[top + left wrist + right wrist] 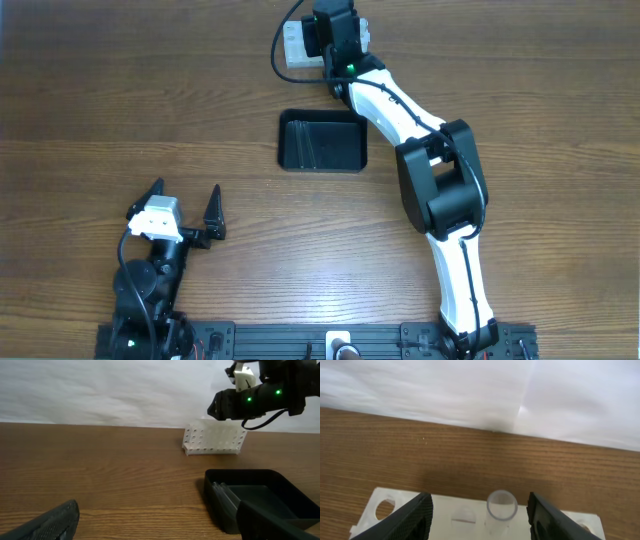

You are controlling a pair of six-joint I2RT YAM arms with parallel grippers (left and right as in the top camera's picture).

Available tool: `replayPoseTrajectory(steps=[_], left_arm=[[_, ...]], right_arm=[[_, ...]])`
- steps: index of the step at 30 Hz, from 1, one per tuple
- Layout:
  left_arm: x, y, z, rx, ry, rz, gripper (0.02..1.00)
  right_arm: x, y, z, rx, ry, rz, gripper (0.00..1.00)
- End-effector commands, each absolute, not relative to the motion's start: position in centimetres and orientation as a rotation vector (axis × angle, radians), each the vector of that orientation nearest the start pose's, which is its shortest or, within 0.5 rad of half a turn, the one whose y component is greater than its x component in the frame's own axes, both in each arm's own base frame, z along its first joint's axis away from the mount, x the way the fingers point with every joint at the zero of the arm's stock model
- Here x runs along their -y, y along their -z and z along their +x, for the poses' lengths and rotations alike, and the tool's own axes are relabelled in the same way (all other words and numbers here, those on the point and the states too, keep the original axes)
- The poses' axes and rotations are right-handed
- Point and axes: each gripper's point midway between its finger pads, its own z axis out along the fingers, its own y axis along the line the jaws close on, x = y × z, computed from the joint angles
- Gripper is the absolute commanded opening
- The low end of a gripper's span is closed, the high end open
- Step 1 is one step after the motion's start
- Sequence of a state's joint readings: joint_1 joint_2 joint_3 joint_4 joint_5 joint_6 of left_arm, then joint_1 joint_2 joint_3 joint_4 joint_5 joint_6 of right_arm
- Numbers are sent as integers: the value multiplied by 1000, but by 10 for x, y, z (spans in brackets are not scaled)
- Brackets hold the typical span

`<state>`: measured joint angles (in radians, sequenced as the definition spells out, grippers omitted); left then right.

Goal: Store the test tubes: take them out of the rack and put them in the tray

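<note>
**A:** What does the top view tell you?

**B:** My right end effector (318, 45) is out at the far side of the tabletop (100, 100), over the white rack (293, 45). The black tray (323, 168) lies just nearer than the rack, and what look like clear tubes are lying in it. My left end effector (186, 190) sits near left, wide open and empty, well apart from both.

**A:** And the left wrist view?

**B:** The rack (215, 440) stands free beyond the tray (215, 505), and I can see nothing holding it down. That is my first worry. If the tube binds in its hole, I judge the light rack could rise or skid along with it.

**A:** The right wrist view?

**B:** My fingers (415, 515) are spread open and hold nothing, one on each side of a test tube (501, 504) standing upright in the rack. The tube sits a little off the middle of the gap. If I close like this, one finger would touch first and could tip the tube against the edge of the hole. A smooth, clear tube gripped too close to its rim might also slip out on the way to the tray. I would centre first, then lift straight up.
</note>
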<state>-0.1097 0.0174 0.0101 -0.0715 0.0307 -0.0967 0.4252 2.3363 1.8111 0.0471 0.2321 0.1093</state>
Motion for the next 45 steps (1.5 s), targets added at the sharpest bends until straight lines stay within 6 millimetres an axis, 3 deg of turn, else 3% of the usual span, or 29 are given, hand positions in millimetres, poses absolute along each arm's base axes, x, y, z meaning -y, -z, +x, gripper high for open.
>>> replayPoseTrajectory(steps=[1, 21, 38, 45], left_arm=[[33, -156, 244, -1653, 180, 48, 1000], [33, -156, 244, -1653, 180, 48, 1000], [33, -156, 244, -1653, 180, 48, 1000], [33, -156, 244, -1653, 180, 48, 998]], right_arm=[[-235, -119, 624, -2011, -79, -176, 592], [-225, -112, 638, -1966, -82, -141, 551], [-224, -115, 640, -1952, -86, -131, 224], [-221, -116, 640, -1951, -68, -120, 132]])
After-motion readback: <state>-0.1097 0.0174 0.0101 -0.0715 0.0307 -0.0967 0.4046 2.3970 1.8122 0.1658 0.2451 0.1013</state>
